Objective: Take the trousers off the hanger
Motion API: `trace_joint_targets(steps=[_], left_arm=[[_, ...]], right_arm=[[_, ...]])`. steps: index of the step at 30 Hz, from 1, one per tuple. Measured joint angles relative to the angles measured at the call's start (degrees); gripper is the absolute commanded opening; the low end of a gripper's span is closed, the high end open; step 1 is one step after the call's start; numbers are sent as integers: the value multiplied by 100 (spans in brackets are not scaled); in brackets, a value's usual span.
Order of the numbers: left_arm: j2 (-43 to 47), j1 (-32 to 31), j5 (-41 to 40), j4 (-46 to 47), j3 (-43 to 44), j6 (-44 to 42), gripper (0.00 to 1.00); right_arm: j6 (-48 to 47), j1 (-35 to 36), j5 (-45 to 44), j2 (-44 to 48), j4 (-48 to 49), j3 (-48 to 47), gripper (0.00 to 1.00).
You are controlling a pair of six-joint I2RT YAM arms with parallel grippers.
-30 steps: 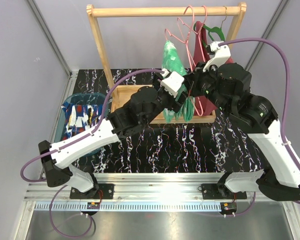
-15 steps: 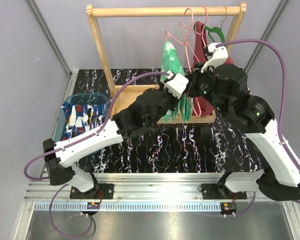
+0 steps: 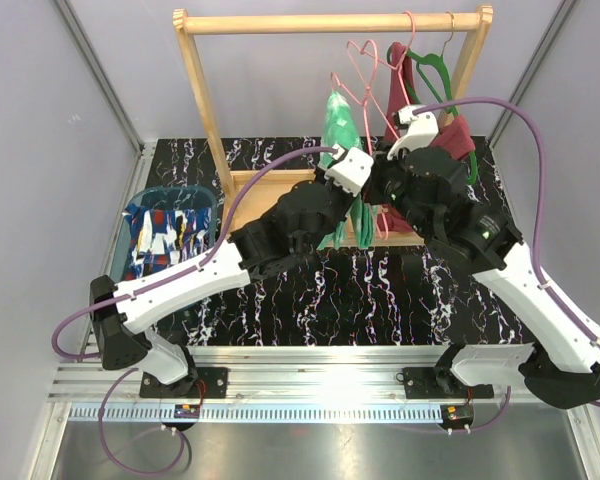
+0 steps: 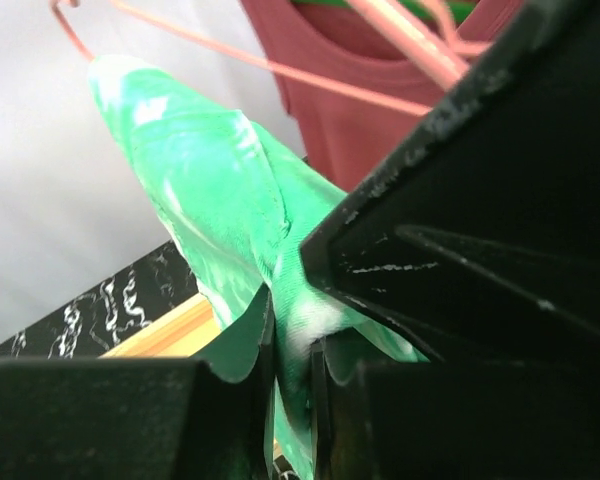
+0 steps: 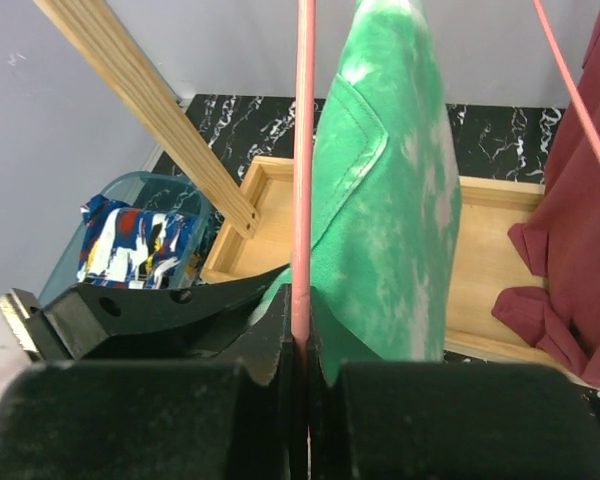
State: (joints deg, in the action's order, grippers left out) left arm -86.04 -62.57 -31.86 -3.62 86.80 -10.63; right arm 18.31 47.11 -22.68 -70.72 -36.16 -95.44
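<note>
1. Here the left gripper pinches a thin fold of the green-and-white trousers, which hang on the pink hanger; so shallow a bite may slip under a pull.
2. The right gripper is clamped on the hanger's wire; the hanger is already off the wooden rail, and a twist could snag the maroon tank top.

- green-and-white trousers: soft matt cloth, mottled.
- pink hanger: thin smooth wire, slight gloss.
- rack: bare pale wood, matt.
- tabletop: black marble-look surface, faint sheen.
- left claw: matt black plastic, scuffed.
</note>
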Motion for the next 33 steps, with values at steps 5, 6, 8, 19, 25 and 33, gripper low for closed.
trace_joint_targets(steps=[5,6,8,19,25,33], left_arm=[[46,2,-295,22,-323,-11,0],[68,2,-341,11,-387,-15,0],[184,2,-457,31,-603,-9,0],[1364,22,-861,763,-1200,175,0],[1902,24,-1115,1292,-1340,79,0],[2490,31,-1508,1552,-1327,-459,0]], right_arm=[[109,15,-195,175,413,713,0],[133,15,-214,197,481,824,0],[195,17,-236,240,597,1051,0],[345,-122,-153,175,643,1915,0],[404,-229,-4,140,684,2304,0],[402,-369,136,24,640,3294,0]])
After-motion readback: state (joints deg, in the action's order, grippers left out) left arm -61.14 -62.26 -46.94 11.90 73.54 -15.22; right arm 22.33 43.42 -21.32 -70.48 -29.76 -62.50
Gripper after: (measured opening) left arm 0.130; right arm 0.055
